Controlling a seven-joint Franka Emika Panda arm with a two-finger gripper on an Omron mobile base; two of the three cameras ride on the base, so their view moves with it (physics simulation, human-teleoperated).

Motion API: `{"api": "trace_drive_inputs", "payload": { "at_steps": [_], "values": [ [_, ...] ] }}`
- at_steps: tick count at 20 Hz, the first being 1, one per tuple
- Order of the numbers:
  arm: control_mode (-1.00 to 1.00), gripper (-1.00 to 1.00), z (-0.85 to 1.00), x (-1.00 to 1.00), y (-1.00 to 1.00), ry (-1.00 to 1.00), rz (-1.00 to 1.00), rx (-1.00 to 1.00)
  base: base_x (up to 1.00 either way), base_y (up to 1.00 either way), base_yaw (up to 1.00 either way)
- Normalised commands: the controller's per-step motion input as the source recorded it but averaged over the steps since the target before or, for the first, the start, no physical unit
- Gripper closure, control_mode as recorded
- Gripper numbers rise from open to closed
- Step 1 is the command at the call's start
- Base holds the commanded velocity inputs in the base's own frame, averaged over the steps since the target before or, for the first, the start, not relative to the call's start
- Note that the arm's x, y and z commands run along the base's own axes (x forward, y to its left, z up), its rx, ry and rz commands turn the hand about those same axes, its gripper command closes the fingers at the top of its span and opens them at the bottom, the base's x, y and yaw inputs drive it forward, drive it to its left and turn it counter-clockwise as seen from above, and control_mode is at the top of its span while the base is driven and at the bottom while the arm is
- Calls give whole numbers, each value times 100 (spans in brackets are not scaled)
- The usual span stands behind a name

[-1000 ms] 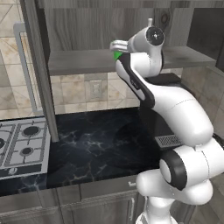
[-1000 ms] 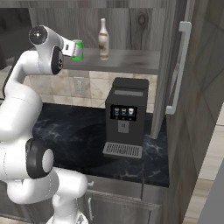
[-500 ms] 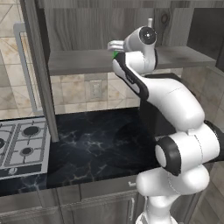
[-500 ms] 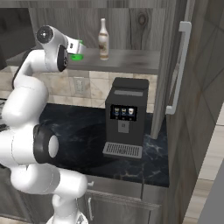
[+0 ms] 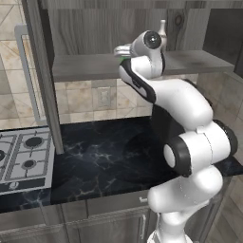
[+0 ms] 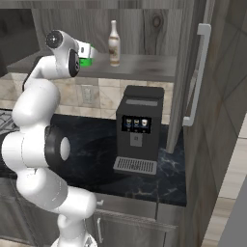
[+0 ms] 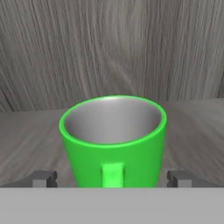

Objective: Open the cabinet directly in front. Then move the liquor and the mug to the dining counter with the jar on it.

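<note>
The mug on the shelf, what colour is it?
The mug is bright green, pale grey inside; clearest in the hand view.

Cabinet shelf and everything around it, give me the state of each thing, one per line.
cabinet: doors open.
mug: upright on the shelf, between the open fingers, not gripped.
liquor: upright on the shelf, untouched.
gripper: open, at the mug.
coffee machine: on the counter, screen lit.

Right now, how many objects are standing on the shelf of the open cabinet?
2. The green mug stands on the cabinet shelf directly in front of the open gripper. The liquor bottle stands further right. The arm may hide other things.
</note>
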Motion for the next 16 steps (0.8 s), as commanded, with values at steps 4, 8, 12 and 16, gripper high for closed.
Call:
{"api": "trace_drive_inputs", "payload": {
  "at_steps": [4, 8, 12, 16],
  "values": [
    [-100, -100, -4, 37, 6, 0, 0, -6, 0, 0, 0],
    [-100, 100, -3, 31, 19, 1, 0, -8, 0, 0, 0],
    [-100, 100, 0, 4, 0, 0, 0, 0, 0, 0, 0],
    [-100, 100, 0, 0, 0, 0, 0, 0, 0, 0, 0]
  ]
}}
